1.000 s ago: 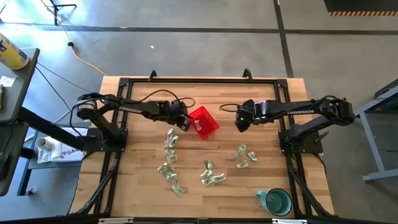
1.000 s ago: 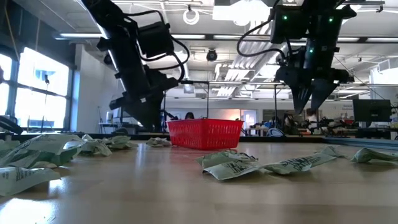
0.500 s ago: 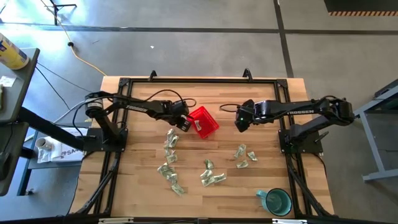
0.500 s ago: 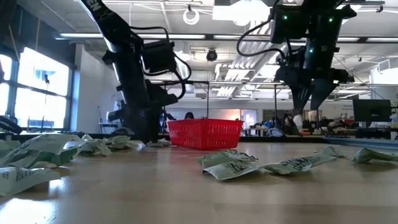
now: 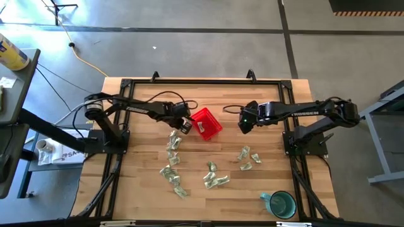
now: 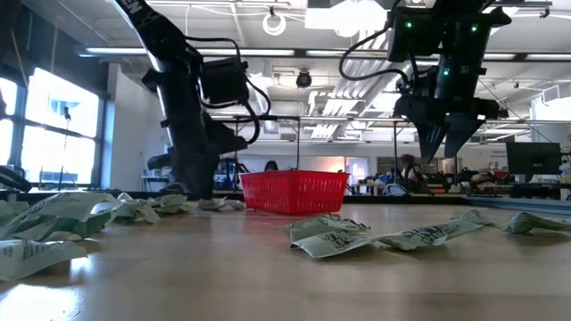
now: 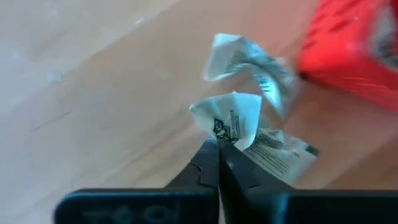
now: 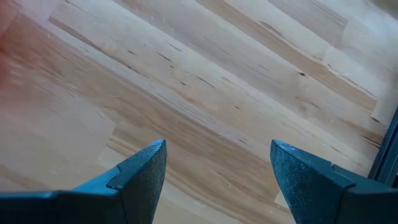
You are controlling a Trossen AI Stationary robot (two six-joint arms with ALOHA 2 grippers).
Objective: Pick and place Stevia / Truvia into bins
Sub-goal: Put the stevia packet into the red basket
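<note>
Overhead, centre of frame: red mesh basket (image 5: 206,123) on the wooden tabletop (image 5: 145,189), tilted diamond-wise. Left claw (image 5: 184,127) just left of the basket, low over the wood; right claw (image 5: 242,123) to the basket's right, apart from it.

Left wrist view: left claw clenched on a sweetener packet (image 7: 235,119), pinched at one edge between closed fingertips (image 7: 208,163). Two more packets (image 7: 258,65) lying just beyond, close against the basket's wall (image 7: 348,46); possibly touching the held one, though blur there prevents certainty.

Right wrist view: right claw released, fingers (image 8: 140,171) spread wide over bare wood, nothing between them. Waiting.

Remaining packets scattered in lower half of the overhead frame: a column (image 5: 172,154) below the left claw, a cluster (image 5: 214,178) at lower centre, another (image 5: 247,157) at right. Teal mug (image 5: 281,203) at lower right, no part of the task.

Step in hand, as judged: lift and carry to the basket. Best done by rising straight up first, to part the held packet from its neighbours, then crossing over the near rim and releasing only when well inside. Edge pinch looks slight; slow, smooth travel advisable.
</note>
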